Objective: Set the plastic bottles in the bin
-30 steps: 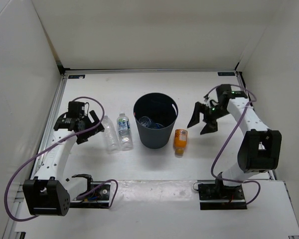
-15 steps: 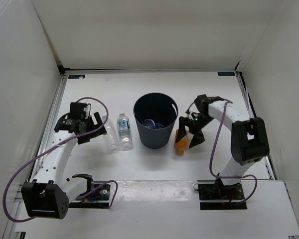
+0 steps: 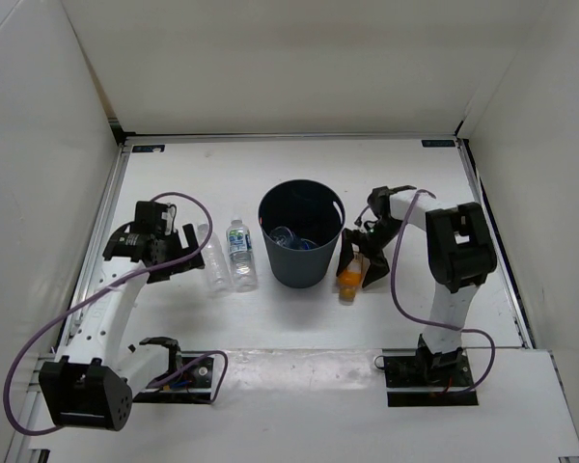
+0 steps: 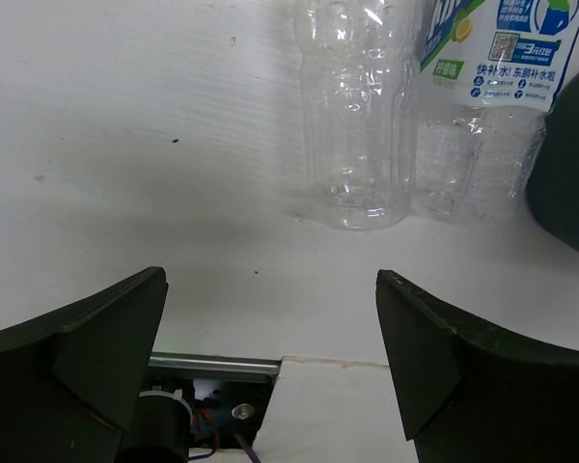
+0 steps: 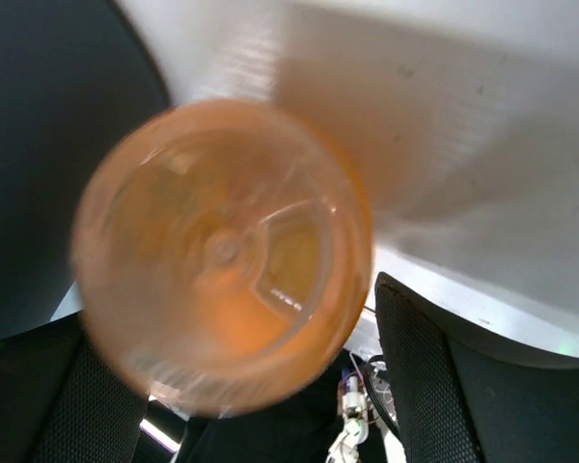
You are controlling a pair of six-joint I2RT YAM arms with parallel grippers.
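The right gripper (image 3: 359,258) is standing wide open astride the orange bottle (image 5: 222,256), clamping nothing yet. It should be closing squarely across that smooth, round, translucent body so it is not squirting out, then lifting to the dark tapered bin (image 3: 304,265) just beside it. The left gripper (image 4: 270,289) is hanging fully open and empty, with the ridged clear bottle (image 4: 355,125) and the labelled bottle (image 4: 482,96) lying just ahead of its fingers.

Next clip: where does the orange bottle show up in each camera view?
Top external: orange bottle lies just right of the bin.
Left wrist: not in it.
Right wrist: fills the centre, seen end-on.
Shared landmark: the bin, dark at the right wrist view's left edge and the left wrist view's right edge.
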